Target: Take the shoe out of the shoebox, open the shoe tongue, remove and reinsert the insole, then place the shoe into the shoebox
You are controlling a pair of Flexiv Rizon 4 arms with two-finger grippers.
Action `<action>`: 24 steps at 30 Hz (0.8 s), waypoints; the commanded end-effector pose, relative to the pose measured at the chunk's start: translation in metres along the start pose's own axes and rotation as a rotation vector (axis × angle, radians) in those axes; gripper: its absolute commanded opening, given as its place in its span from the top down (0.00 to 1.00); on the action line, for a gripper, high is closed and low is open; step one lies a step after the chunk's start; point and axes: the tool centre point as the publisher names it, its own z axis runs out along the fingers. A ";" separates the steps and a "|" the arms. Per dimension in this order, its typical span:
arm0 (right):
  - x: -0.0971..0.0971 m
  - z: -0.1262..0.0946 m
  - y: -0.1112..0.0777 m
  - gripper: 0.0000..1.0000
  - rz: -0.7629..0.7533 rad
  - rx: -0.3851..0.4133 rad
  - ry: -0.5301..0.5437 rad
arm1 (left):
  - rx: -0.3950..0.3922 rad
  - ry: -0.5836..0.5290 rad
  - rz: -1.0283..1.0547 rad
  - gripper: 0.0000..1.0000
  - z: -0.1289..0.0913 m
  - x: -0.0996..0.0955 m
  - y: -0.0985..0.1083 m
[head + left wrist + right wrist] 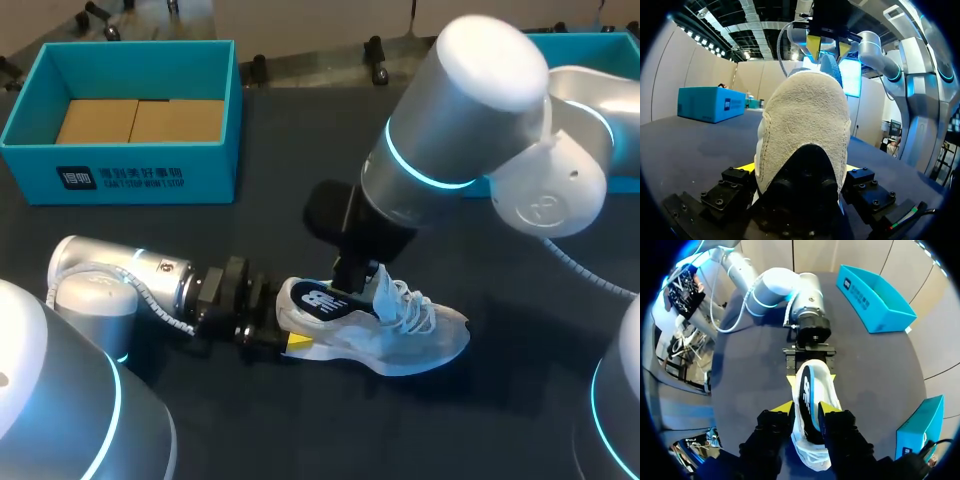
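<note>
White-grey mesh shoe point(405, 335) sits upright on the dark table point(420, 440). Its long axis runs straight out from our left gripper point(285, 335), with the heel in those jaws and the toe pointing away from them, toward our right arm's side. The left jaws are clamped on the heel, a yellow tip on each side. Our right gripper point(350, 278) comes down from above onto the shoe's mouth, just ahead of the left jaws. The tongue point(385, 290) stands up just past it, with the laces further toward the toe. Whether the right jaws pinch anything we cannot tell.

The left wrist view shows only the suede heel filling the space between the jaws, with the right gripper perched over the collar; toe and laces are hidden behind the heel. The right wrist view looks straight down into the dark inside of the shoe, with the left gripper beyond it at the heel. Only the head view gives the side profile.

Left of the left jaws and well apart from the shoe is the teal shoebox point(120, 160), open, with brown cardboard point(140, 120) inside. A second teal box point(590, 45) lies beyond the right arm, which mostly hides it, along with the table behind the shoe.
</note>
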 end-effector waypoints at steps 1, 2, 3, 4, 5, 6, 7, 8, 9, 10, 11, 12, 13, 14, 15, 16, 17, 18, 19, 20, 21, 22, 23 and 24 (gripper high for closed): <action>-0.002 0.005 0.000 0.66 -0.013 -0.006 0.019 | 0.000 -0.001 0.000 1.00 0.001 -0.001 0.001; -0.002 0.005 0.000 0.65 -0.017 -0.004 0.027 | 0.000 -0.001 0.000 1.00 0.001 -0.001 0.001; -0.002 0.006 0.001 0.64 -0.022 -0.003 0.038 | 0.000 -0.001 0.000 1.00 0.001 -0.001 0.001; -0.002 0.006 0.001 0.62 -0.018 -0.001 0.044 | 0.000 -0.001 0.000 1.00 0.001 -0.001 0.001; -0.002 0.007 0.001 0.62 -0.018 0.003 0.053 | 0.000 -0.001 0.000 1.00 0.001 -0.001 0.001; -0.003 0.008 0.001 0.62 -0.018 0.003 0.060 | 0.000 -0.001 0.000 1.00 0.001 -0.001 0.001; -0.003 0.008 0.001 0.62 -0.021 -0.002 0.072 | 0.000 -0.001 0.000 1.00 0.001 -0.001 0.001; -0.004 0.009 0.000 0.63 -0.026 -0.003 0.082 | 0.000 -0.001 0.000 1.00 0.001 -0.001 0.001; -0.006 0.010 0.000 0.64 -0.030 -0.006 0.092 | 0.000 -0.001 0.000 1.00 0.001 -0.001 0.001; -0.007 0.010 -0.001 0.64 -0.030 -0.007 0.105 | 0.000 -0.001 0.000 1.00 0.001 -0.001 0.001; -0.008 0.011 -0.001 0.64 -0.036 -0.008 0.118 | 0.000 -0.001 0.000 1.00 0.001 -0.001 0.001; -0.010 0.012 -0.002 0.63 -0.040 -0.015 0.129 | 0.000 -0.001 0.000 1.00 0.001 -0.001 0.001; -0.011 0.013 -0.002 0.63 -0.044 -0.014 0.140 | 0.000 -0.001 0.000 1.00 0.001 -0.001 0.001; -0.012 0.014 -0.002 0.62 -0.046 -0.013 0.148 | 0.000 -0.001 0.000 1.00 0.001 -0.001 0.001; -0.012 0.015 -0.002 0.60 -0.049 -0.020 0.152 | 0.000 -0.001 0.000 1.00 0.001 -0.001 0.001; -0.013 0.015 -0.002 0.59 -0.051 -0.020 0.158 | 0.000 -0.001 0.000 1.00 0.001 -0.001 0.001; -0.013 0.016 -0.002 0.58 -0.050 -0.018 0.163 | 0.000 -0.001 0.000 1.00 0.001 -0.001 0.001; -0.013 0.017 -0.002 0.56 -0.051 -0.021 0.170 | 0.000 -0.001 0.000 1.00 0.001 -0.001 0.001; -0.013 0.018 -0.002 0.56 -0.050 -0.021 0.177 | 0.000 -0.001 0.000 1.00 0.001 -0.001 0.001; -0.013 0.019 -0.002 0.56 -0.048 -0.019 0.185 | 0.000 -0.001 0.000 1.00 0.001 -0.001 0.001; -0.013 0.020 -0.003 0.56 -0.047 -0.020 0.195 | 0.000 -0.001 0.000 1.00 0.001 -0.001 0.001; -0.013 0.021 -0.003 0.55 -0.045 -0.020 0.204 | 0.000 -0.001 0.000 1.00 0.001 -0.001 0.001; -0.013 0.022 -0.004 0.55 -0.044 -0.017 0.212 | 0.000 -0.001 0.000 1.00 0.001 -0.001 0.001; -0.012 0.023 -0.004 0.55 -0.041 -0.020 0.217 | 0.000 -0.001 0.000 1.00 0.001 -0.001 0.001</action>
